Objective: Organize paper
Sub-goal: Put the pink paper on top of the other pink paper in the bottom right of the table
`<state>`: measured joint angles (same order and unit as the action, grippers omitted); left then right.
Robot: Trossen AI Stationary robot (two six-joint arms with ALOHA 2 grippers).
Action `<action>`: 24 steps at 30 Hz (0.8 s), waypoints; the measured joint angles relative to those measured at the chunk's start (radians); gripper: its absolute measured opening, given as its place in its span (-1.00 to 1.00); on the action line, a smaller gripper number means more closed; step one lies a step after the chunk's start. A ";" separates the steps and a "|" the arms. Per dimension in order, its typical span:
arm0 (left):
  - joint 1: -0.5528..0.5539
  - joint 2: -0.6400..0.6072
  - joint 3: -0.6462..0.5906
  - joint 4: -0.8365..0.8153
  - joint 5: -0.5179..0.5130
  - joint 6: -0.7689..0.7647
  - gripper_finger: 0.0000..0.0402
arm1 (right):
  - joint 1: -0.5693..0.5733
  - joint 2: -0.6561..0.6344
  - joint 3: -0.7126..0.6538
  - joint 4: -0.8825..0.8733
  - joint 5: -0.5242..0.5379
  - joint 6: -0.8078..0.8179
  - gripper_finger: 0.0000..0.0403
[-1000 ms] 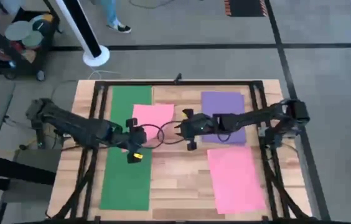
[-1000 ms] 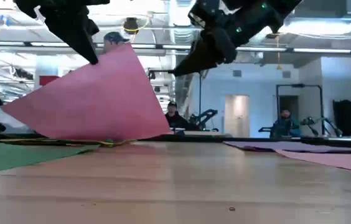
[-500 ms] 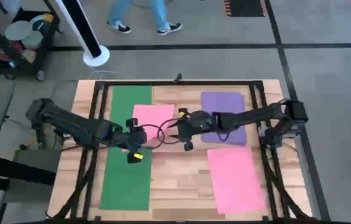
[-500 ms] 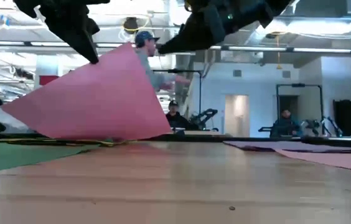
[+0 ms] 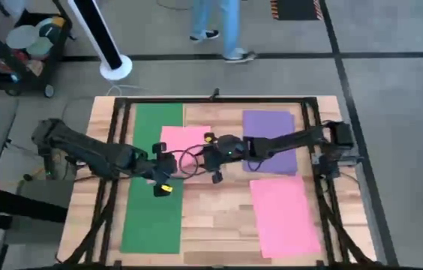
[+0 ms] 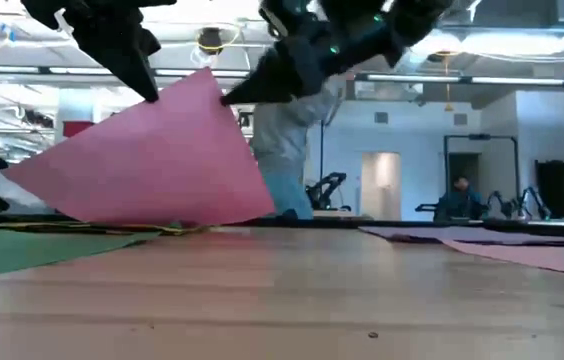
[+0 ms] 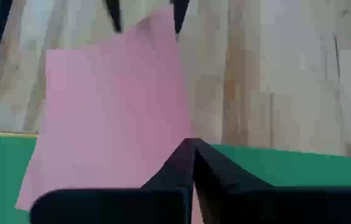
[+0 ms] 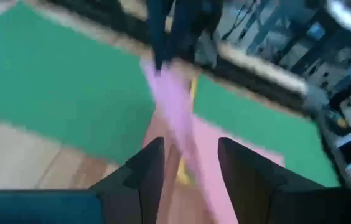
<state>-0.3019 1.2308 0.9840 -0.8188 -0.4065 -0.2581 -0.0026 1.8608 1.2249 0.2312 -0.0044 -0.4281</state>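
A pink sheet of paper (image 6: 152,160) stands tilted up near the table's middle, its lower edge on the wood beside a long green sheet (image 5: 151,187). My left gripper (image 6: 150,92) is shut on the pink sheet. My right gripper (image 6: 230,97) reaches in from the right. It is open, with one finger on either side of the sheet's raised edge (image 8: 174,115); I cannot tell whether they touch it. A purple sheet (image 5: 270,139) and a second pink sheet (image 5: 283,217) lie flat on the right half. My left gripper pinches the pink sheet's raised upper edge (image 6: 162,98) between its two shut fingers, a little short of the top corner. The fingers slant down from the table's left. The sheet hangs tilted below them, and its lower edge (image 6: 162,222) rests on the table.
A black frame (image 5: 211,101) runs around the tabletop. Bare wood (image 5: 211,217) lies between the green sheet and the near pink sheet. A thin yellow strip (image 8: 185,175) shows under the raised pink sheet. A person (image 6: 287,150) walks past beyond the table's far edge.
My right gripper has moved toward the table's left, tipping a little upward, until its open fingers stand around the pink sheet's raised edge. The pink sheet has kept its tilt. A person has walked across behind the table.
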 joint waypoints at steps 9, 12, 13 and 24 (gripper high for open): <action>0.000 0.000 -0.001 -0.005 0.000 -0.005 -1.00 | -0.005 0.080 0.104 -0.142 0.007 -0.042 -0.90; 0.000 0.000 -0.001 -0.004 0.000 -0.024 -1.00 | 0.006 0.079 0.105 -0.140 0.041 -0.051 -0.98; 0.000 0.000 -0.001 -0.004 0.000 -0.035 -1.00 | 0.013 0.077 0.104 -0.144 0.067 -0.058 -0.99; -0.019 -0.035 0.035 -0.068 0.115 -0.064 -1.00 | 0.078 -0.036 0.104 -0.199 0.138 -0.090 -1.00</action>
<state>-0.3213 1.1957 1.0192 -0.8863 -0.2917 -0.3224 0.0757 1.8251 1.3285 0.0326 0.1341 -0.5182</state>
